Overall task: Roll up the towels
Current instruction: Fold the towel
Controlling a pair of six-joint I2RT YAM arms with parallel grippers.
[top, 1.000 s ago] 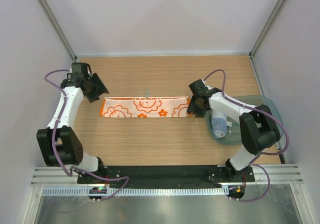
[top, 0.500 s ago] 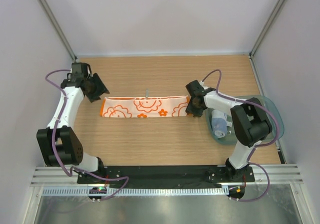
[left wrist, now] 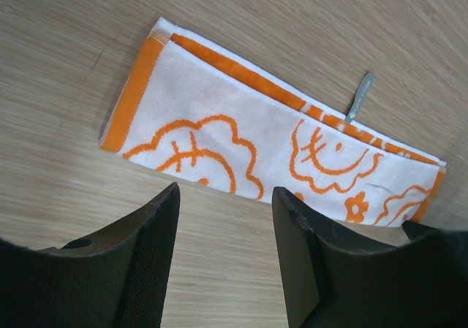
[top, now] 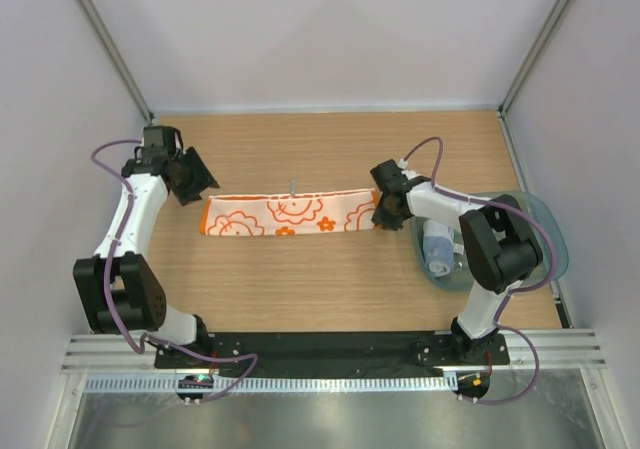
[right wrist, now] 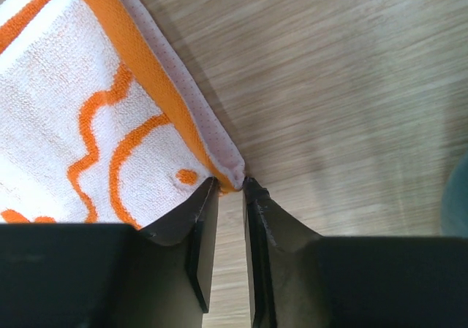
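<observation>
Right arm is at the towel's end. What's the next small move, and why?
Probably close the right gripper fully: its jaws straddle the corner of the orange-patterned towel with a narrow gap between them, so the corner doesn't look pinched yet. Once gripped, that end can start the roll.

On table (top: 300,279), stretched left to right: folded towel (top: 290,214); just right of it, inside tray (top: 556,244): rolled towel (top: 437,249).
</observation>
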